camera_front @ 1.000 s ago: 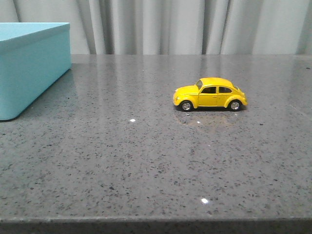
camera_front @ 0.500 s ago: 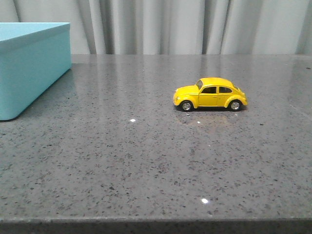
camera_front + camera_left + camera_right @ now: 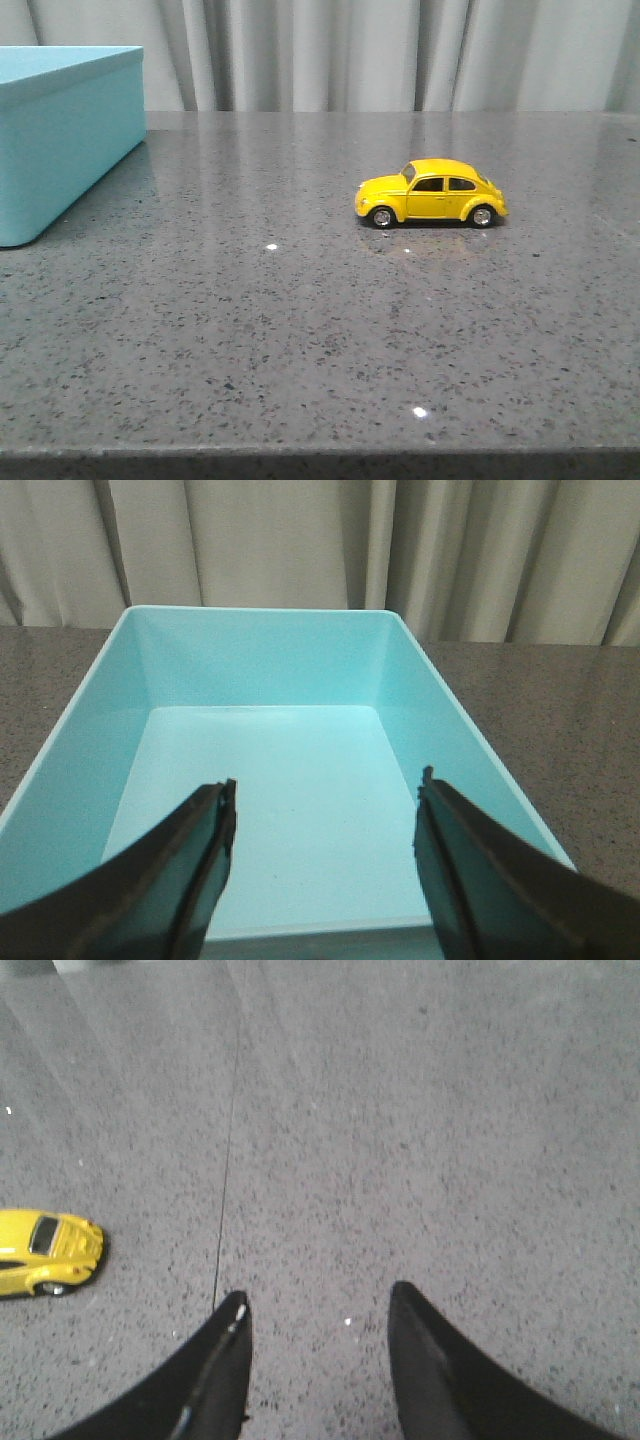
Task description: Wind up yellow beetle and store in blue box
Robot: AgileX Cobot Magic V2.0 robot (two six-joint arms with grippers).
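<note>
Yellow beetle [image 3: 431,192]: glossy yellow, dark windows, silver-hubbed black wheels. Blue box [image 3: 62,130]: plain light turquoise, inside and out. Table [image 3: 300,330]: grey, dark-speckled. Curtain [image 3: 380,50]: pale grey-beige.

Almost nothing differs across the front views. The yellow beetle [image 3: 431,193] sits at the same spot right of centre in the frame, and the blue box [image 3: 62,135] keeps its place at the upper left. No arm enters the view.

Low front view, wrist views look downward
</note>
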